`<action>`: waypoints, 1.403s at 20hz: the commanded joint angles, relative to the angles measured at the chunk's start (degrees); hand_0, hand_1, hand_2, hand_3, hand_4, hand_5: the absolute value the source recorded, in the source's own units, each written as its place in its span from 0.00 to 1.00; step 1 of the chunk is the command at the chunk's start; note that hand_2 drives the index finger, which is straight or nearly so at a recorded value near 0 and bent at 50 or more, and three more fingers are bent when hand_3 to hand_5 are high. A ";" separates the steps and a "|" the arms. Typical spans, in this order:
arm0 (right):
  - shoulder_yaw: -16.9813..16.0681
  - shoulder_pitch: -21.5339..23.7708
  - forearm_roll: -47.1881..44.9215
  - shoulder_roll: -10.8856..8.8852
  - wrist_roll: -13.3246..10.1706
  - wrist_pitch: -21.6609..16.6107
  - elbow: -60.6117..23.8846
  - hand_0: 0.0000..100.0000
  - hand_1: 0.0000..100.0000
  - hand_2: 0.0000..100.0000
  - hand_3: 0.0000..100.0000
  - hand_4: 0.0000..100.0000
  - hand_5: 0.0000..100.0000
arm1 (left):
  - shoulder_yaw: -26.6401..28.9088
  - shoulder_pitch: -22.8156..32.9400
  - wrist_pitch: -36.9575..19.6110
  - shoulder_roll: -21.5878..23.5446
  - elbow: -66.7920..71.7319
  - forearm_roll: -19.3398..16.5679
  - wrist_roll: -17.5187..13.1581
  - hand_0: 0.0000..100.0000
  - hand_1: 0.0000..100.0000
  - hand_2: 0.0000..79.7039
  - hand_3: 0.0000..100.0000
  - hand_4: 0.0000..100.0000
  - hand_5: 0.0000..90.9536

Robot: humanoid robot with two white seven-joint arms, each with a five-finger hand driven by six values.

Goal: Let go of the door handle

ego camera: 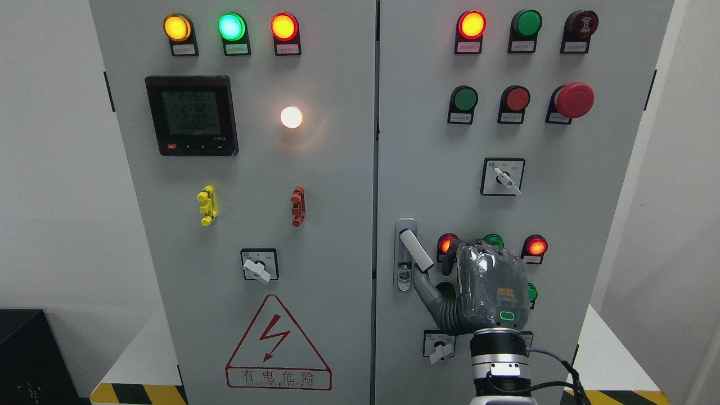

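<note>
Head view of a two-door electrical cabinet (315,185), with the right hand (484,289) raised against the right door. The hand enters from the lower right, its back toward the camera; the thumb (426,286) reaches up and to the left so that its tip meets the lower end of the door handle (415,251), while the other fingers are curled forward over the push-buttons (536,246) beyond the palm and enclose nothing visible. The handle lies up and to the left of the hand, swung out of its vertical lock plate (404,256). Its long axis runs diagonally, the upper end near the top of the plate and the free lower end pointing down and to the right, toward the thumb. The step in hand appears to be pushing the handle round with the thumb: contact is reduced to the thumb tip alone. The next move probably calls for keeping the thumb against the lever and pushing it further out toward horizontal. The left hand is not visible.
</note>
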 commanded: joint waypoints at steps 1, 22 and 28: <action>-0.44 -0.03 -1.83 0.00 0.02 0.06 -0.38 0.39 0.43 0.72 0.97 0.75 0.67 | 0.00 0.00 0.05 0.00 0.00 0.00 -0.05 0.00 0.00 0.06 0.11 0.01 0.00; -0.87 -0.29 -2.09 -0.09 -0.24 -0.20 -0.20 0.40 0.43 0.72 0.97 0.75 0.67 | 0.00 0.00 0.05 0.00 0.00 0.00 -0.05 0.00 0.00 0.06 0.11 0.01 0.00; -1.32 -0.29 -2.09 -0.09 -0.24 -0.38 -0.29 0.40 0.42 0.72 0.97 0.75 0.67 | 0.00 0.00 0.05 0.00 0.00 0.00 -0.05 0.00 0.00 0.06 0.11 0.01 0.00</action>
